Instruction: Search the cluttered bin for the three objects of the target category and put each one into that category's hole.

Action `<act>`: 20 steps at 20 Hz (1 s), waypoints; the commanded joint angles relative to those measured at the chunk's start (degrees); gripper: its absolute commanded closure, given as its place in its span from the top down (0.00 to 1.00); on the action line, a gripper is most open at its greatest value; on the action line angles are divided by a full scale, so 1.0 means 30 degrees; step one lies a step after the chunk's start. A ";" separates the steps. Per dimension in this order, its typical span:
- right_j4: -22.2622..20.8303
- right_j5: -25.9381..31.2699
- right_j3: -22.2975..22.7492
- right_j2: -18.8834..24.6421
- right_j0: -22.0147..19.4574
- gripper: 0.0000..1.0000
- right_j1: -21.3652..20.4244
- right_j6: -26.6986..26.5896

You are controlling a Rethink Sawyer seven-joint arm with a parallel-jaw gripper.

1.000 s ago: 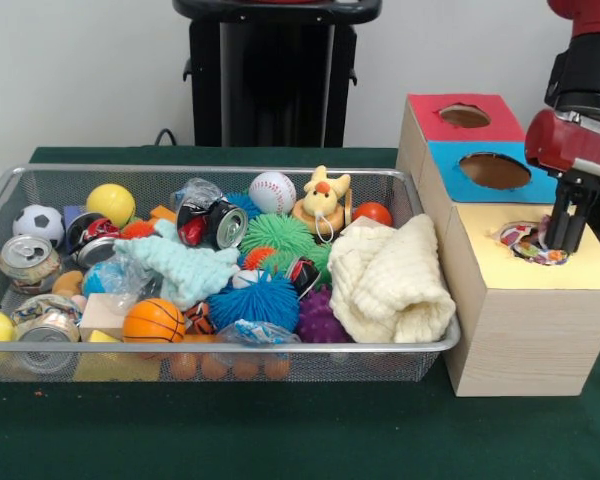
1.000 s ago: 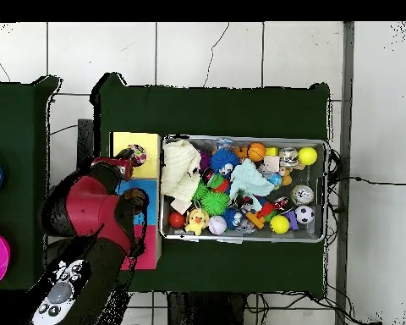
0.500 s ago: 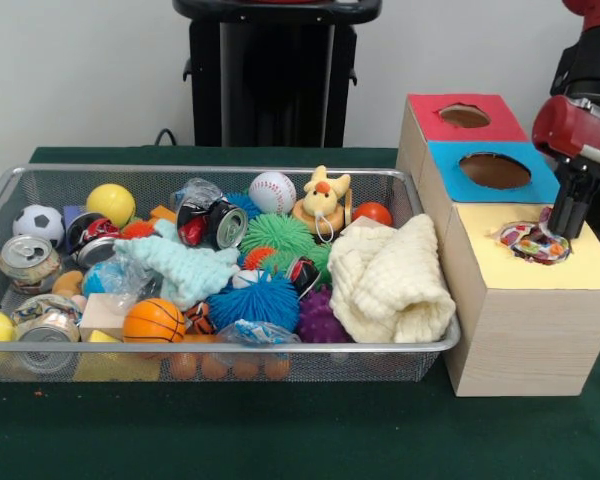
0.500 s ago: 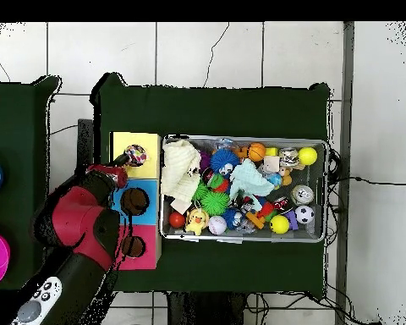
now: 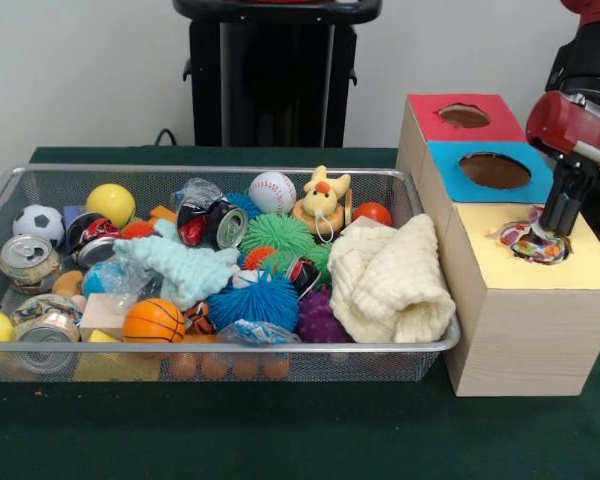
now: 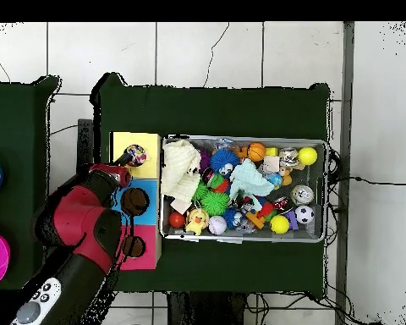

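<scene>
1. One crumpled wrapper [image 5: 531, 243] sits jammed in the yellow hole [image 5: 551, 256], near right.
2. Tool [image 5: 558, 218] touches it; gripper shut.
3. Press straight down, centred.

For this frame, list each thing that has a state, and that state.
gripper: over the yellow section, shut
crumpled wrapper: sitting in the yellow hole, not dropped through
blue hole: open, empty
red hole: open, empty
wire bin: full of clutter
cream cloth: bunched, draped over the bin's rim
</scene>
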 commanded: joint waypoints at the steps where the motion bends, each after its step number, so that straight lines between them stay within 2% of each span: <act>1: 0.1145 0.1682 0.1458 0.1186 -0.0361 0.00 0.0822 0.5282; 4: 0.1328 0.1446 0.2067 0.1540 -0.0253 0.00 0.0793 0.5544; 7: 0.1225 0.0221 0.2762 0.2902 -0.0886 0.00 0.0538 0.5565; 9: 0.0716 -0.1008 0.3368 0.4455 -0.1865 0.00 0.0022 0.5349; 11: 0.0297 -0.1744 0.3700 0.5309 -0.2506 0.00 -0.0191 0.5236; 19: 0.0043 -0.3517 0.3983 0.6618 -0.3354 0.00 -0.0177 0.5257; 20: -0.0286 -0.4085 0.4027 0.7184 -0.3737 0.00 -0.0255 0.5256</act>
